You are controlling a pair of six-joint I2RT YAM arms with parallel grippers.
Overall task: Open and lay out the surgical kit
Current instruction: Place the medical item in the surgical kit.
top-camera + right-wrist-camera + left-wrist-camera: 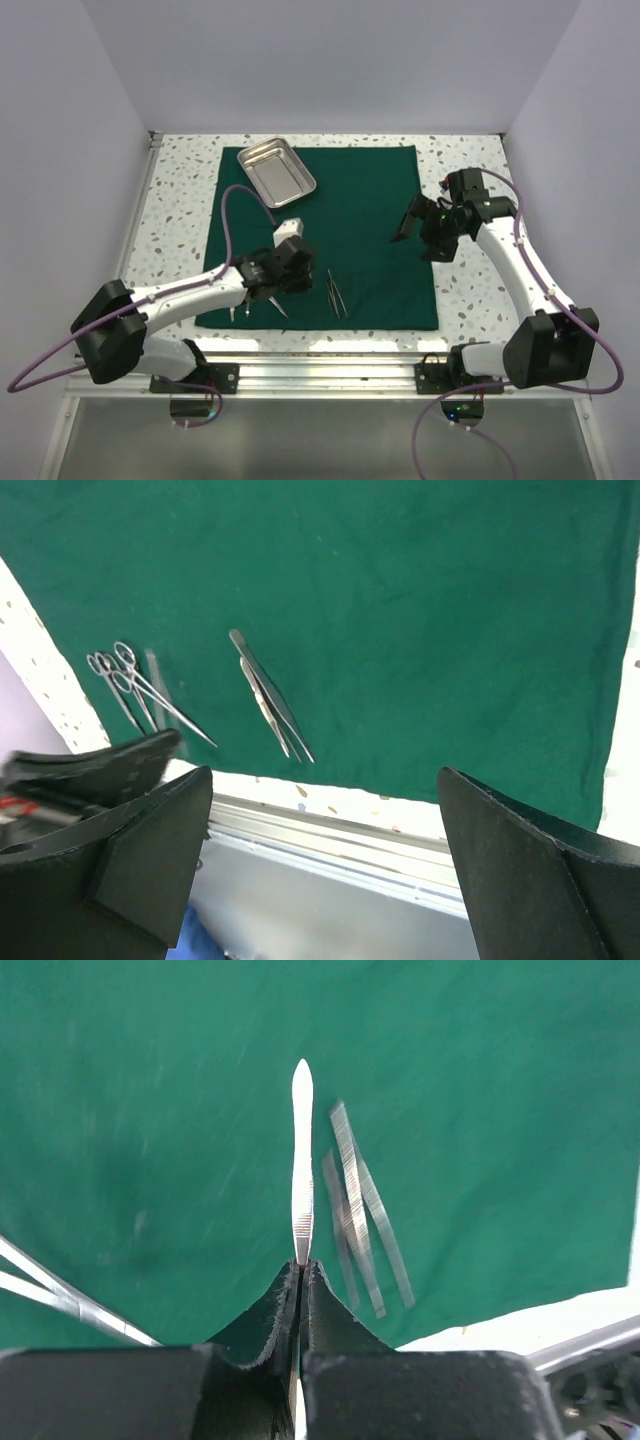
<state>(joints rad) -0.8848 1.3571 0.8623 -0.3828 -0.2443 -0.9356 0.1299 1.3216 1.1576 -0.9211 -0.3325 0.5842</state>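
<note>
Left wrist view: the left tool [302,1268] is clenched on a slim steel tweezer [301,1160], held over the dark green cloth drape [150,1110]. Beside it lie, blurred, probably two more steel tweezers [355,1210]. The shiny rectangular steel tray [276,171] sits on the drape's far left corner. The right tool [320,775] hangs released over the drape's right side.

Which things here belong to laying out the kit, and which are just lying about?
Job: cloth; tray; held tweezers in the left gripper; loose tweezers; ring-handled tools.
Just there: table; cables; rail.
</note>
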